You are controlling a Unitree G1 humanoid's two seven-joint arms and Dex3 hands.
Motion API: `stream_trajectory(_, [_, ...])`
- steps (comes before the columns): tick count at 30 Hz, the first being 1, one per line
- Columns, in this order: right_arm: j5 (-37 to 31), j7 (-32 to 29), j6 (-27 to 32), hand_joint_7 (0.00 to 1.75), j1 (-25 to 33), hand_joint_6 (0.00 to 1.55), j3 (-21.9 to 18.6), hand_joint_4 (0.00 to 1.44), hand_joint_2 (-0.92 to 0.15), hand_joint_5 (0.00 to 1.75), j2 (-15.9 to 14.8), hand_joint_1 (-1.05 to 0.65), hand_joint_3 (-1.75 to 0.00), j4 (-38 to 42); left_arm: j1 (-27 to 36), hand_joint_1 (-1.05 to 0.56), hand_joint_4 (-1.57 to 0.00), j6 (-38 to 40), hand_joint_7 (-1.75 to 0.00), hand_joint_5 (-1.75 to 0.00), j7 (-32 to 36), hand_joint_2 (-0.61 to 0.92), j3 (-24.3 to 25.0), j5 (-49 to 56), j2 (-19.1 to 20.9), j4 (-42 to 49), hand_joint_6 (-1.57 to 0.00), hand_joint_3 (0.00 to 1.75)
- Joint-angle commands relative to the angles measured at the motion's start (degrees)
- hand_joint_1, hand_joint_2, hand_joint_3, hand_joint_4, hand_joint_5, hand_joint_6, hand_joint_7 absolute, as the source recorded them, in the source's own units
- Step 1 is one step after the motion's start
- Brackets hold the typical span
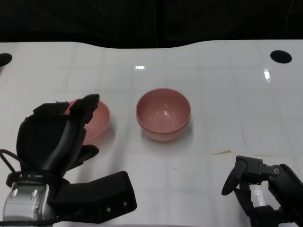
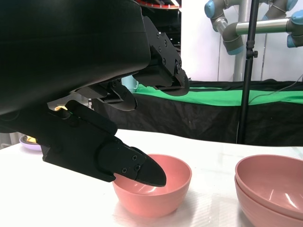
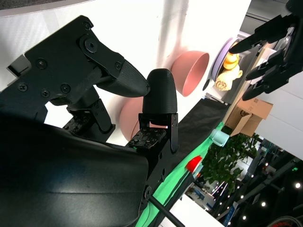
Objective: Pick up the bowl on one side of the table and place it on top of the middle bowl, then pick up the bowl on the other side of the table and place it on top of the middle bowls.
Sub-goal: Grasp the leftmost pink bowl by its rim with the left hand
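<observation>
A single pink bowl [image 1: 98, 119] stands left of centre, half hidden behind my left hand [image 1: 57, 137]. That hand hovers just over the bowl with fingers spread and holds nothing. In the left wrist view a fingertip [image 2: 150, 173] hangs over the bowl's [image 2: 156, 194] near rim, with the other fingers well above it. At the table's centre are two pink bowls nested as a stack [image 1: 163, 113] [image 2: 272, 189]. My right hand [image 1: 258, 184] is raised above the table at the near right, fingers closed and empty, far from the bowls.
The white table [image 1: 227, 94] has a black round hole at the far right [image 1: 280, 56] and another at the far left [image 1: 4, 59]. A small brown mark [image 1: 221, 152] lies near my right hand. A black stand pole [image 2: 246, 71] rises beyond the table.
</observation>
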Motion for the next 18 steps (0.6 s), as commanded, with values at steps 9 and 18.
stream_trajectory(9, [-0.90, 0.08, 0.20, 1.59, -0.29, 0.75, -1.17, 0.91, -0.49, 1.75, 0.63, -0.29, -1.23, -0.92, -11.48, -0.56, -0.62, 12.24, -0.01, -0.08, -6.51, 0.87, -7.78, 3.78, -0.96, 14.59, -0.48, 0.02])
stream_trajectory(18, [-0.84, 0.35, 0.13, 1.58, -0.10, 0.75, -1.27, 0.89, -0.46, 1.75, 1.56, -0.27, -1.28, -1.23, -18.69, -0.57, -0.72, 15.99, -0.01, -0.11, -2.67, 0.87, -11.49, 0.63, -1.22, 29.57, -0.50, 0.00])
